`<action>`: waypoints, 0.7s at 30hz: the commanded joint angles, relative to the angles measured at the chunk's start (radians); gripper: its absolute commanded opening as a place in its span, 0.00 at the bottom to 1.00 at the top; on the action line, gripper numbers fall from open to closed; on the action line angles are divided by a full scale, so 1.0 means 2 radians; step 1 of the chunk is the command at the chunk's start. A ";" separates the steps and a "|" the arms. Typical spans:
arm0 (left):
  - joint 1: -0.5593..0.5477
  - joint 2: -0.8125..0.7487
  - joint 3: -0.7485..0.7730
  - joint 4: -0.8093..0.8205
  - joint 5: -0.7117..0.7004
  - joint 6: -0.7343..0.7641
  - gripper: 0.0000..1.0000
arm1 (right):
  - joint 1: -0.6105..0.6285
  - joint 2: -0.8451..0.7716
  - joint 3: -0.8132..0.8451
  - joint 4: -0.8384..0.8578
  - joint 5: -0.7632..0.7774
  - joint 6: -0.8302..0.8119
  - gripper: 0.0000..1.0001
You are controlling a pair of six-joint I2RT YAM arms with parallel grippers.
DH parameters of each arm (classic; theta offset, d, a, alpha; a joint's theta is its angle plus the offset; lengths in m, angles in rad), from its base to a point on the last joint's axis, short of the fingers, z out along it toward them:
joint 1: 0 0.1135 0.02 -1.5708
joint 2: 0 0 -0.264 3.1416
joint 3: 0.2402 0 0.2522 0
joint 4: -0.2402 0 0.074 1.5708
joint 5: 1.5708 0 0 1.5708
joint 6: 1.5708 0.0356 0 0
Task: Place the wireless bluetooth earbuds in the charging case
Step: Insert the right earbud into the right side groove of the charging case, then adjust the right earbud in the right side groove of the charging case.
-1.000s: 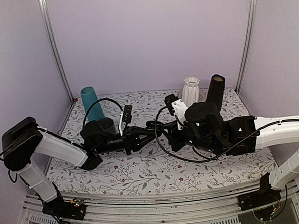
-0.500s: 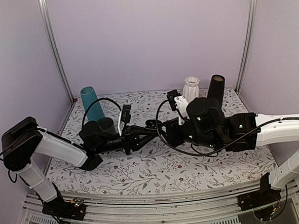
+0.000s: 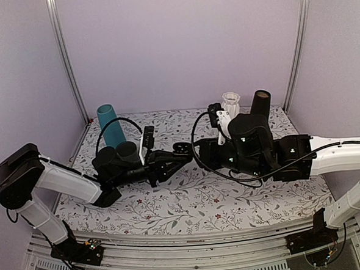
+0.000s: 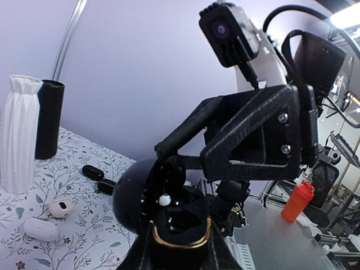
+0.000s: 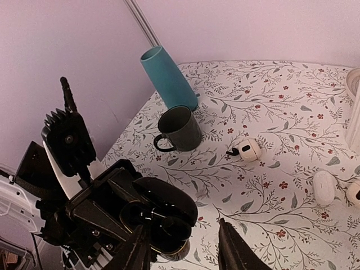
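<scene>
The charging case is up off the flowered tabletop, over its middle. Its lid is swung open and its hollow faces my right arm. My left gripper has it pinched, one finger against each side of the lower half, just under the gold-coloured rim. The wells inside show only glossy black shapes, so I cannot tell whether anything sits in them.

My right gripper is right at the open mouth of the case, with its fingers partly open and nothing between them.

The two black earbuds lie on the cloth toward the far right corner, just beside each other.

Nearer than the earbuds lie two white pebble-shaped pieces, near each other. A third white piece lies apart from those two, closer to the middle, with something dark at its side.

The white ribbed vase and the black tube stand upright side by side at the far right corner.

Toward the far left corner, the grey mug stands just in front of the teal vase.
</scene>
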 commanded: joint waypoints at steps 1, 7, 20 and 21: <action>-0.008 -0.022 -0.002 -0.023 -0.025 0.031 0.00 | -0.004 -0.023 -0.003 0.029 -0.004 0.023 0.42; -0.014 -0.034 0.000 -0.046 -0.044 0.050 0.00 | -0.018 -0.033 -0.006 0.025 -0.033 0.065 0.42; -0.019 -0.037 0.008 -0.063 -0.053 0.063 0.00 | -0.077 -0.017 -0.029 0.064 -0.197 0.118 0.40; -0.019 -0.037 0.009 -0.065 -0.053 0.063 0.00 | -0.077 -0.015 -0.029 0.067 -0.201 0.119 0.40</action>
